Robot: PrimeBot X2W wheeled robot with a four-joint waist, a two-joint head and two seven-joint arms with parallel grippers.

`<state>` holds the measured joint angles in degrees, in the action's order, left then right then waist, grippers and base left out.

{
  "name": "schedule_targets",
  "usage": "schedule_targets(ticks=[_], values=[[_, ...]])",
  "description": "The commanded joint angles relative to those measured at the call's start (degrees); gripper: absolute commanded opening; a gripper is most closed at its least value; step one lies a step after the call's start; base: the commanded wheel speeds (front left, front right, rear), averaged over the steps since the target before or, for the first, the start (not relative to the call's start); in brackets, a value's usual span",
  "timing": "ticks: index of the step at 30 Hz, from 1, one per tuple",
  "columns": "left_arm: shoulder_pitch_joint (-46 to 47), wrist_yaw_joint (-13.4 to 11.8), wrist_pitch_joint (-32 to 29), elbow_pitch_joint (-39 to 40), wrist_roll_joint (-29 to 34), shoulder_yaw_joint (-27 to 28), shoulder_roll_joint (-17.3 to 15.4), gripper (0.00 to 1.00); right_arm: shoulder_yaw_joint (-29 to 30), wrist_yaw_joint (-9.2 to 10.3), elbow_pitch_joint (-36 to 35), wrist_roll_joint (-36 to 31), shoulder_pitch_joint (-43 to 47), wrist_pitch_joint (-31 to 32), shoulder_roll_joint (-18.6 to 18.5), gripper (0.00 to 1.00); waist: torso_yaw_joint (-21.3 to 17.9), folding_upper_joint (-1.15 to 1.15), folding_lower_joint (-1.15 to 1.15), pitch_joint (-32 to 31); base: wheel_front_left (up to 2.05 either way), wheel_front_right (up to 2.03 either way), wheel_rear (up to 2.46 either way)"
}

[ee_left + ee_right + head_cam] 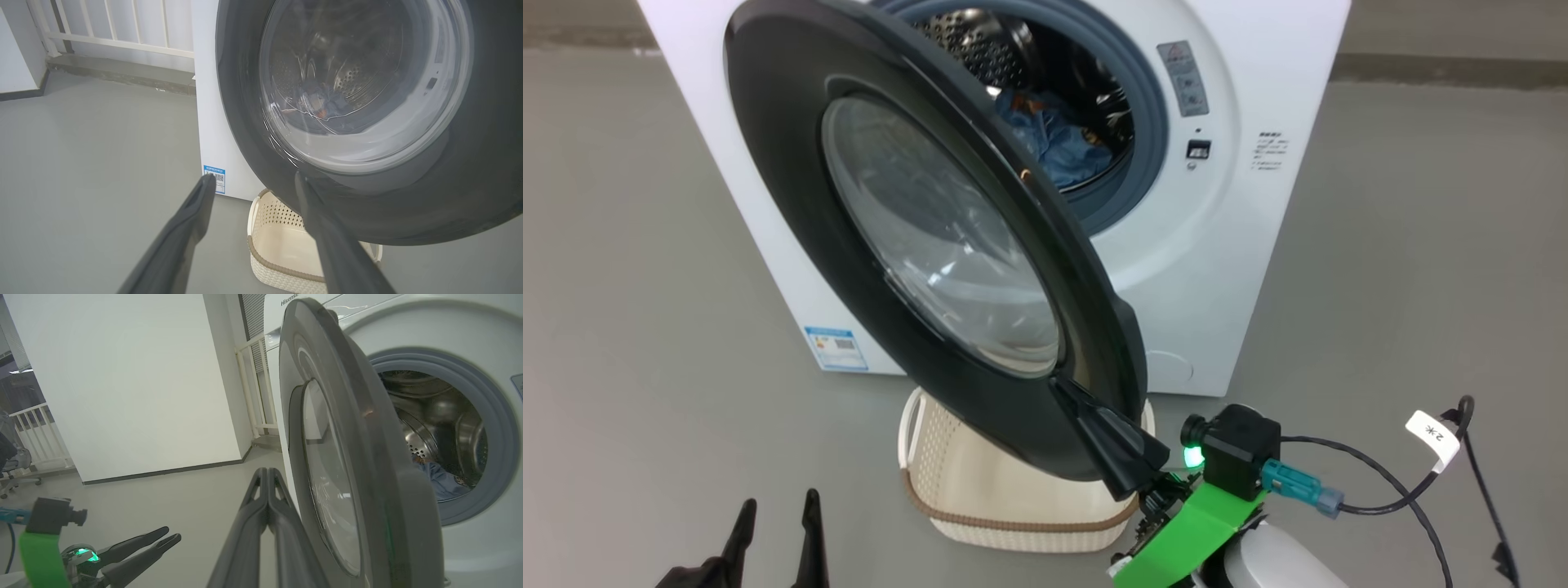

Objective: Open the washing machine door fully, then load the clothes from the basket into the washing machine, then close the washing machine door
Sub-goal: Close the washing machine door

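Door [931, 237] half open, right gripper [266, 473] pinched together at its lower rim, presumably to push it shut; left gripper [778, 508] splayed, idle.

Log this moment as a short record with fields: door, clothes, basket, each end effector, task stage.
door: washing machine door part open, drum opening visible past it
clothes: blue clothes lying inside the drum of the washing machine
basket: basket on the floor beneath the door; its visible inside is bare
left: left end effector open, holding nothing, low and apart from the door
right: right end effector shut, fingers together beside the door's outer face near its lower rim; contact unclear
stage: loading looks done; door not yet closed
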<state>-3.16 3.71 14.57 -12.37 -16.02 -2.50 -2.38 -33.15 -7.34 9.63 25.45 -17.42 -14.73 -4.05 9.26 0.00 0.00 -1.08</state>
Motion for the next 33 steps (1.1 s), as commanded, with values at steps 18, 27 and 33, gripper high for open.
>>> schedule_targets(ticks=[18, 27, 33], values=[[6.1, -0.2, 0.4, 2.0, -0.8, 1.1, -0.5, 1.0, 5.6, -0.14, 1.6, 1.4, -4.4, -0.3, 1.2, 0.0, 1.1, 0.0, 0.0, 7.7, 0.0, 0.0, 0.0], [7.6, 0.0, 0.4, 2.2, -1.4, 0.9, -0.5, 1.0, 9.5, -0.14, 1.7, -0.2, -7.1, -0.3, 1.2, 0.0, 0.1, 0.0, 0.0, 11.3, 0.0, 0.0, 0.0], [9.4, 0.3, 0.4, 2.6, -1.5, 0.8, -0.5, 1.0, 12.2, -0.14, 2.3, -1.7, -10.0, -0.3, 1.2, 0.0, 0.2, 0.0, 0.0, 14.4, 0.0, 0.0, 0.0]])
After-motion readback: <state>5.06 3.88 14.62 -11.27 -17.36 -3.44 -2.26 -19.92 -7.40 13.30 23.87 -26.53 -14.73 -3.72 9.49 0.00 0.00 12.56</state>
